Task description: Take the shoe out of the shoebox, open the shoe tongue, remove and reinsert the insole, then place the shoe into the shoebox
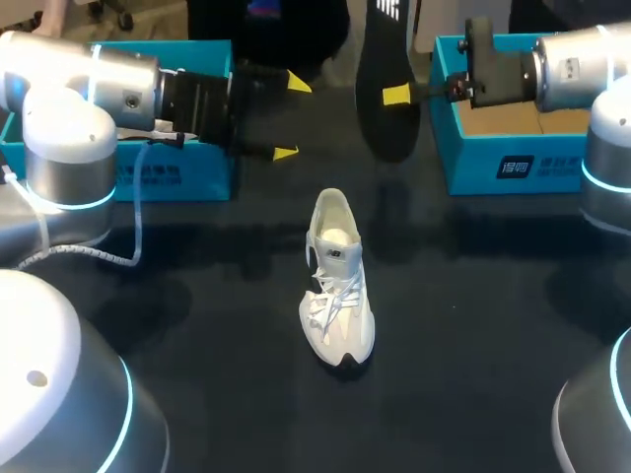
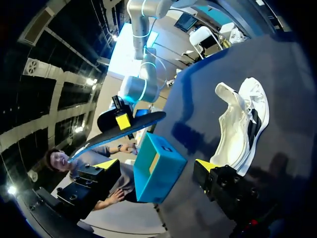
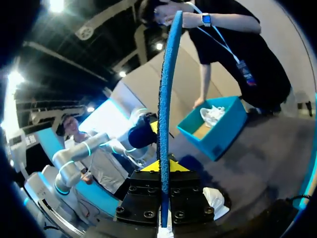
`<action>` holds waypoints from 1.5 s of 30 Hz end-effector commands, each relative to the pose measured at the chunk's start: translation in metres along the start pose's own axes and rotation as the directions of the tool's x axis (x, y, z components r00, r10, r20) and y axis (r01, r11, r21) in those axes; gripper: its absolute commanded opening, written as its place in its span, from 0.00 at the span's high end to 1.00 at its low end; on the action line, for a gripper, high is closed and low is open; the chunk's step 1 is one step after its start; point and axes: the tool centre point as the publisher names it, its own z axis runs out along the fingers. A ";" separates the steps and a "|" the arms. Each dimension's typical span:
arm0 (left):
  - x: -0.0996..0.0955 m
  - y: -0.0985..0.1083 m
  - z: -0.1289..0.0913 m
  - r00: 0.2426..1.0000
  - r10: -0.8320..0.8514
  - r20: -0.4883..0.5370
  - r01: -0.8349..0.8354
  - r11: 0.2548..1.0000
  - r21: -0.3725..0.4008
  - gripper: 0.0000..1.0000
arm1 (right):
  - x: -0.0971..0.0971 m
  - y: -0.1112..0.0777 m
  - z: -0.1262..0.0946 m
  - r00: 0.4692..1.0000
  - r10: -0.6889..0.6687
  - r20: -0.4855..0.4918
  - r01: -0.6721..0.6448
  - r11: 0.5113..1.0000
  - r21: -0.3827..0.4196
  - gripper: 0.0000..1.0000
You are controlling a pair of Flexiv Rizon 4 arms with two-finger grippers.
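Observation:
A white laced shoe [image 1: 337,291] stands upright mid-table, its heel toward the far side. My right gripper [image 1: 396,95] is shut on a dark insole [image 1: 386,89], held upright in the air above the far middle of the table. In the right wrist view the insole [image 3: 166,99] stands edge-on between my right gripper's [image 3: 163,166] fingers. My left gripper [image 1: 292,118] hangs open and empty to the left of the insole. In the left wrist view the shoe [image 2: 242,124] lies beside my left gripper [image 2: 156,166], and the insole [image 2: 129,128] is ahead of it.
A teal shoebox [image 1: 493,148] sits at the back right, under my right arm. A second teal box [image 1: 187,168] at the back left holds another white shoe [image 3: 214,114]. A person's hand [image 3: 200,102] is at that box's rim.

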 end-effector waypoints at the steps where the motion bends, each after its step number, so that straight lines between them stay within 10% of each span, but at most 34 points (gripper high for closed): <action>1: 0.000 0.000 0.000 1.000 0.001 -0.001 -0.001 1.000 -0.002 0.00 | -0.007 -0.005 0.002 0.999 -0.005 -0.034 0.005 1.000 -0.022 1.00; 14: 0.003 -0.007 -0.003 0.997 -0.075 -0.031 0.075 0.997 -0.025 0.00 | -0.021 -0.008 0.000 0.999 -0.042 0.017 0.042 0.999 0.012 1.00; 35: 0.087 -0.007 -0.022 0.806 -0.533 -0.257 0.479 0.843 -0.246 0.00 | -0.030 -0.018 0.024 0.995 -0.058 0.084 0.053 0.997 0.062 1.00; 45: 0.087 -0.007 -0.022 0.806 -0.533 -0.257 0.479 0.843 -0.246 0.00 | -0.030 -0.020 0.027 0.995 -0.075 0.064 0.073 0.997 0.032 1.00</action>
